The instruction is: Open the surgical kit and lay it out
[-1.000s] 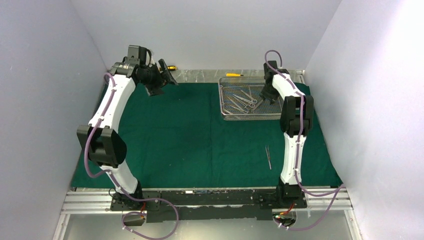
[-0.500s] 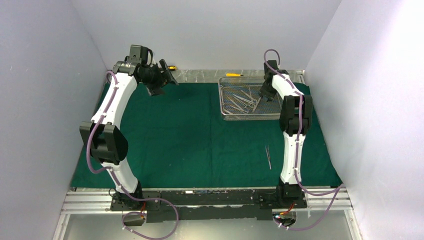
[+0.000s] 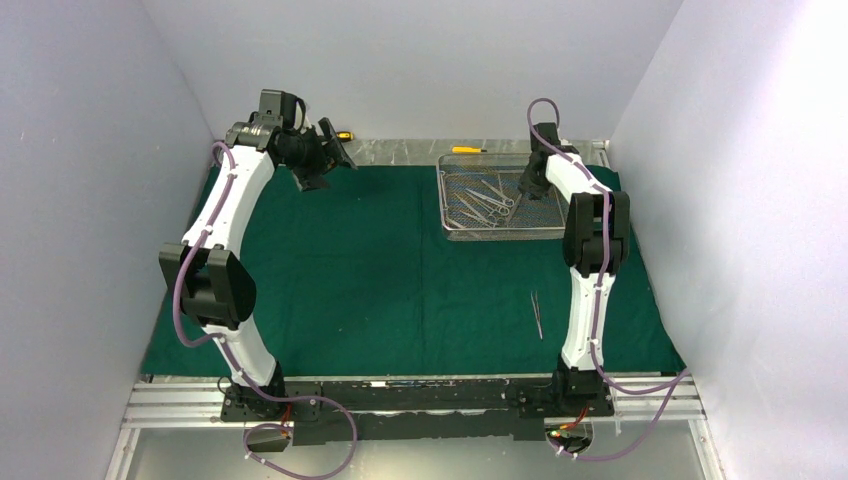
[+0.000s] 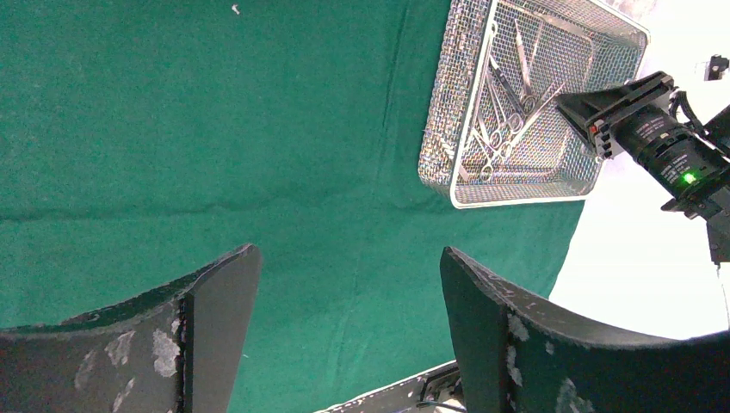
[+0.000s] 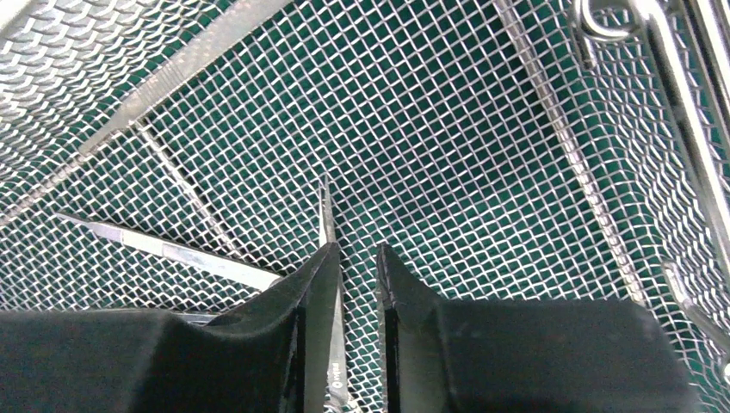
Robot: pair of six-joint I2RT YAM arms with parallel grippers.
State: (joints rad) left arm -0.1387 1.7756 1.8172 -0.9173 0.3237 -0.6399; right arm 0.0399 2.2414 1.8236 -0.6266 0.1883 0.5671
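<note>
- Lower right of the overhead view: one pair of tweezers [image 3: 537, 314] already lies out on the green cloth [image 3: 380, 270], which is spread flat.
- Upper right: the right gripper [image 5: 357, 249], down inside the wire-mesh tray [image 3: 500, 234], has drawn its fingers narrow around a slim steel instrument [image 5: 325, 206]. A sliver of gap shows, so a firm pinch cannot be told. The next piece looks about to leave the tray.
- Upper left: the left gripper [image 4: 349, 251] hangs unchanged over the cloth's far edge, fingers wide, holding nothing.
</note>
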